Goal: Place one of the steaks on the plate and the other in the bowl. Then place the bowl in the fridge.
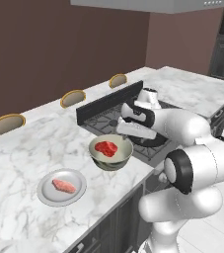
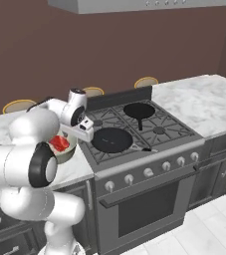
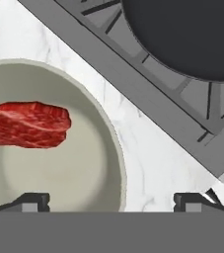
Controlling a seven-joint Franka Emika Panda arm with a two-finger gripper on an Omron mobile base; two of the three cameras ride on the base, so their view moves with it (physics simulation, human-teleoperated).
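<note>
The beige bowl (image 1: 111, 154) stands on the marble counter beside the stove, with the bright red steak (image 1: 106, 148) lying inside it. To its left sits the grey plate (image 1: 45, 193), holding the paler pink steak (image 1: 64, 186). My gripper (image 3: 113, 201) hovers open just above the bowl's stove-side rim, nothing between its fingers. In the hand view, one fingertip (image 3: 32, 201) is over the bowl (image 3: 59, 168) and the other over the counter, and the red steak (image 3: 27, 124) lies at the left. The right base view shows the bowl (image 2: 64, 153) partly behind my arm. The fridge is out of view.
A gas stove (image 2: 144, 129) with two black pans (image 2: 112, 139) (image 2: 139, 109) adjoins the bowl, and its raised back guard (image 1: 108, 101) stands behind. Yellow-rimmed discs (image 1: 5, 124) line the counter's far side. The counter's front edge (image 1: 108, 207) runs close to the plate and bowl.
</note>
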